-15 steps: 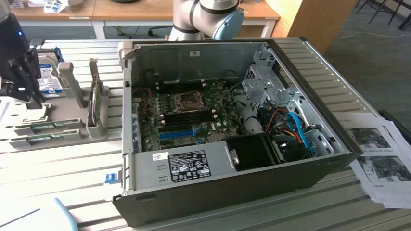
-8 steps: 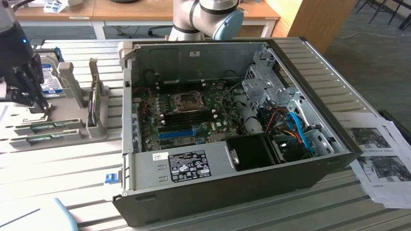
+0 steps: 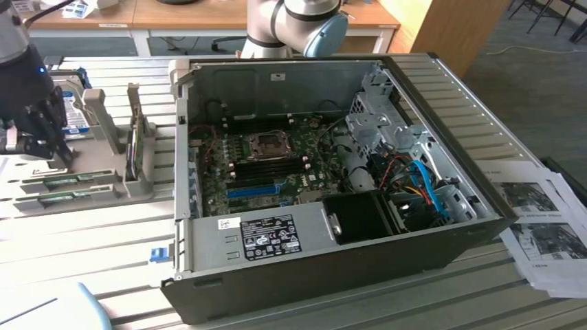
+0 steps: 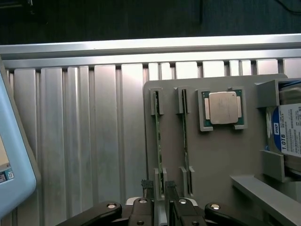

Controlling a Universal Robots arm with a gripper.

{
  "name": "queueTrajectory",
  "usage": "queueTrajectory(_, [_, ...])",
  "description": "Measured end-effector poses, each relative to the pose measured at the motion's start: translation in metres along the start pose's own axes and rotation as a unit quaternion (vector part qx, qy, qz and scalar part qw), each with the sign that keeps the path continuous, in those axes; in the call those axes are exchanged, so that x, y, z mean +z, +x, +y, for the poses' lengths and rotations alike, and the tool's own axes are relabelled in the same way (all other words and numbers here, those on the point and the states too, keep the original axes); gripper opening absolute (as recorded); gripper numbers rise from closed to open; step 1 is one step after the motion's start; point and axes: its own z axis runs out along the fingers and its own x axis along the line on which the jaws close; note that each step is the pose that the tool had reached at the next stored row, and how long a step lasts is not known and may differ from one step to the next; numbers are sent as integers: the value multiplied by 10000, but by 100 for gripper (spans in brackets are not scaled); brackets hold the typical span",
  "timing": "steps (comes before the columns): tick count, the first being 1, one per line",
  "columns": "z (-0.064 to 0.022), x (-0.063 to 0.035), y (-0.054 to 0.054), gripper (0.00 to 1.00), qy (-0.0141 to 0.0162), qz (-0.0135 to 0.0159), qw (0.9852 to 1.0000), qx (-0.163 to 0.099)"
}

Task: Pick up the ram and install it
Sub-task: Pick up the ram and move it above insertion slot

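Two green ram sticks stand on edge in slotted holders of a grey fixture tray (image 4: 211, 160). My gripper (image 4: 158, 187) is still above the end of one ram (image 4: 158, 141), one dark fingertip (image 4: 146, 184) on each side, open, with the stick below the jaws. The second ram (image 4: 185, 136) stands parallel just beside it. In the exterior view the gripper (image 3: 41, 148) hangs over the tray at the far left, above the ram sticks (image 3: 69, 182). The motherboard (image 3: 275, 165) with its black slot strips lies inside the open computer case (image 3: 321, 275).
A processor chip (image 4: 224, 108) and a hard drive (image 4: 287, 134) sit in the same tray. Printed sheets (image 3: 541, 220) lie at the exterior view's right of the case. A pale blue object (image 4: 14, 160) lies on the slatted metal table (image 4: 84, 141).
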Motion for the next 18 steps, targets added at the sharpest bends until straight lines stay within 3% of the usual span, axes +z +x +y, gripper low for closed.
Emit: queueTrajectory(18, [-9,324,-3,23,0,1,10000,-32])
